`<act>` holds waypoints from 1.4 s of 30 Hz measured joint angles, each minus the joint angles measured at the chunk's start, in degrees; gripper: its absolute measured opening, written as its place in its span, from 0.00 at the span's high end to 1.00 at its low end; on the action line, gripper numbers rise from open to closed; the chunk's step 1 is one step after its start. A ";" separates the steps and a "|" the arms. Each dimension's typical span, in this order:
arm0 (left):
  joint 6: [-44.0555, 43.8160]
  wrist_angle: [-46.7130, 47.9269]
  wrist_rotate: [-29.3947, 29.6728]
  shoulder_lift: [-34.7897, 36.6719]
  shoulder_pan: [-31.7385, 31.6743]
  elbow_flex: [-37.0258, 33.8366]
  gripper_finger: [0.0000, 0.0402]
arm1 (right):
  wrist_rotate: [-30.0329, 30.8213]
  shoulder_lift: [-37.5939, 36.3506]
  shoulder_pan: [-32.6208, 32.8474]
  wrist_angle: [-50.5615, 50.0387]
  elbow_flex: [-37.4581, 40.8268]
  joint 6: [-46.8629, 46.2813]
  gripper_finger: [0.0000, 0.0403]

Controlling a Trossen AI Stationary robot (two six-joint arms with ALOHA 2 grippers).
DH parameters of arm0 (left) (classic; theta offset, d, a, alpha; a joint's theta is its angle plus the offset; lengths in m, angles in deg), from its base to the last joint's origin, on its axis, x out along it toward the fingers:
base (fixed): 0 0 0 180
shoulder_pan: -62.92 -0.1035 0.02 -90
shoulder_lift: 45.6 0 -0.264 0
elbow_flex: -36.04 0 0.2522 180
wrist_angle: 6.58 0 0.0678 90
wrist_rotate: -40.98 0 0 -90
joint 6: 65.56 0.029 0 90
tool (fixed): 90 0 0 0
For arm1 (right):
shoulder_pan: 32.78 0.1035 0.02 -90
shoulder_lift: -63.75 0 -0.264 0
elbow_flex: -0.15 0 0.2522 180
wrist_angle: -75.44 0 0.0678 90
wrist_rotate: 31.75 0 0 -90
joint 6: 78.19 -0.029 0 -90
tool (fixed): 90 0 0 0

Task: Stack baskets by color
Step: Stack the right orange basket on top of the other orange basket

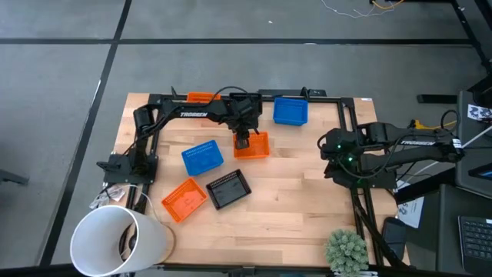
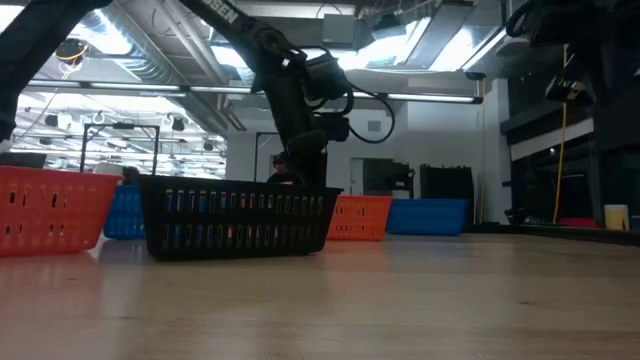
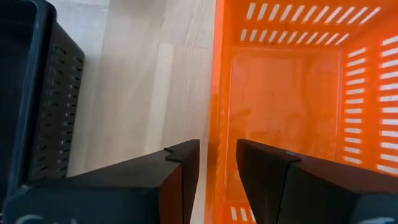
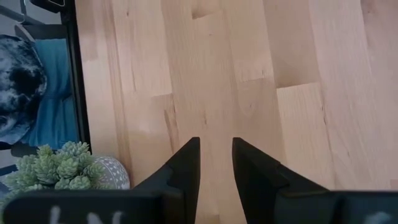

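Observation:
Several baskets rest on their bases on the table. Two are orange (image 1: 200, 97) (image 1: 184, 199), two are blue (image 1: 290, 110) (image 1: 202, 157), and one is black (image 1: 229, 188). A third orange basket (image 1: 252, 145) stands in the middle. My left gripper (image 1: 242, 141) is open over that basket's left part. One finger is inside and one outside a side wall (image 3: 216, 124), with a gap on both sides. My right gripper (image 1: 332, 154) hangs open over bare wood (image 4: 214, 93) at the table's right.
A large white cylinder (image 1: 119, 240) lies at the near left corner and a small green plant (image 1: 347, 250) stands at the near right. A dark perforated basket (image 3: 43, 106) stands close beside the orange one in the left wrist view. Bare wood lies in the near middle.

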 joint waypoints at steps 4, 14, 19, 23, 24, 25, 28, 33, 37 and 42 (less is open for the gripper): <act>0.06 -0.13 1.34 -0.04 0.00 0.00 0.75 | 0.01 0.00 0.00 0.00 0.00 0.03 0.77; 0.09 -0.41 1.13 -1.97 0.47 0.02 0.75 | 0.00 0.02 0.00 -0.02 0.00 0.04 0.77; 1.55 -0.10 3.52 -4.17 1.36 -0.10 0.81 | -0.02 0.00 0.00 -0.02 0.00 0.02 0.77; 1.76 -1.47 6.44 -2.76 2.55 0.03 0.97 | -0.02 0.02 0.00 -0.02 0.00 0.02 0.77; 2.31 -1.21 6.65 -2.04 2.84 0.22 0.98 | -0.02 0.02 0.00 -0.02 0.00 0.02 0.77; 2.85 -0.67 6.87 -1.44 3.16 0.76 0.99 | -0.02 0.02 0.00 -0.02 0.00 0.02 0.77; 3.46 4.46 7.03 0.86 4.26 3.49 1.00 | 0.02 0.02 0.00 0.00 -0.02 0.02 0.77; 10.17 16.24 12.84 5.92 4.81 12.15 1.00 | 0.50 0.02 0.00 0.04 -0.02 -0.20 0.77; 12.17 24.60 22.51 9.80 0.53 18.84 1.00 | 0.50 0.02 0.00 0.92 -0.02 -0.17 0.77; 7.59 31.99 22.05 12.80 -10.42 25.57 1.00 | 0.79 0.02 0.00 1.58 -0.02 0.02 0.77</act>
